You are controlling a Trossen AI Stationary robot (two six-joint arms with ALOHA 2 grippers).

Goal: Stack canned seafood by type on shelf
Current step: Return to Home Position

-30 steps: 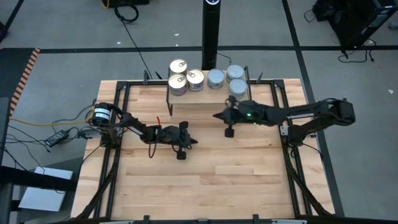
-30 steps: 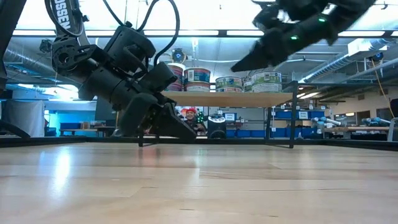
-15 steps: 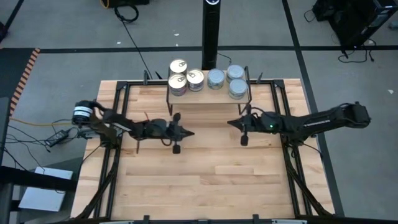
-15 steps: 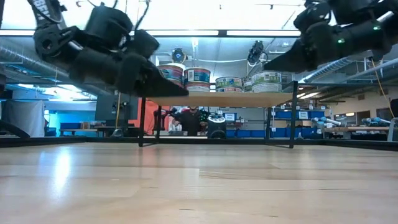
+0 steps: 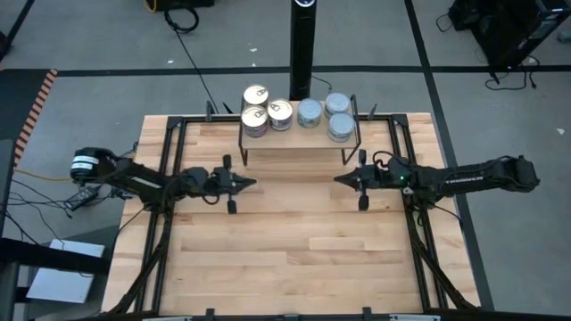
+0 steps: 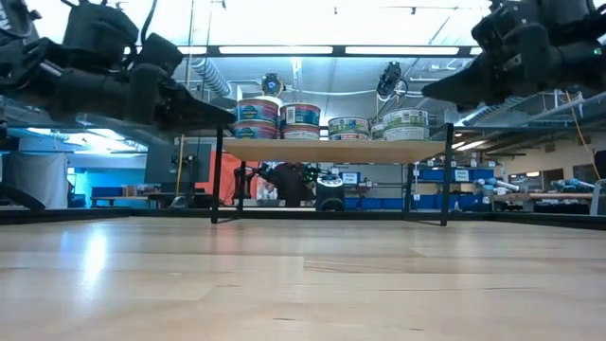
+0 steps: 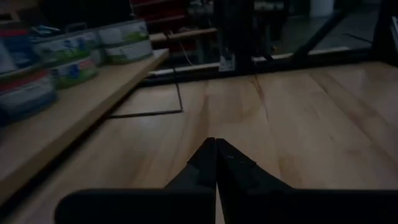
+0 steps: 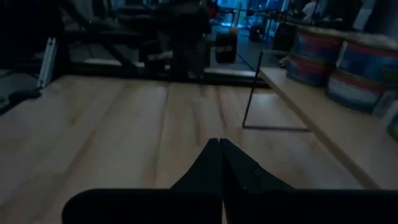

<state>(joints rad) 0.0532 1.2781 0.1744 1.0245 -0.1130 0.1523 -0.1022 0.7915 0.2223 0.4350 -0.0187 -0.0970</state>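
Both arms lie stretched low over the bench [image 5: 294, 259], one at each side, pointing inward in front of the shelf [image 5: 299, 150]. Your left gripper [image 5: 243, 183] and your right gripper [image 5: 346, 179] each have their fingers pressed together with nothing between them. You carry no load, which fits a parked posture at the close of the job.

The canned seafood stands on the shelf, sorted so that each type has its own half. The gold-topped tins [image 5: 255, 116] are grouped at the left end and the blue-grey-topped tins [image 5: 310, 111] at the right end. In the low view, some of them appear to rest one upon another.

From either gripper, the tins lie beyond and above the fingertips, well apart from them. The gold-topped group is nearer your left gripper, the blue-grey group nearer your right.
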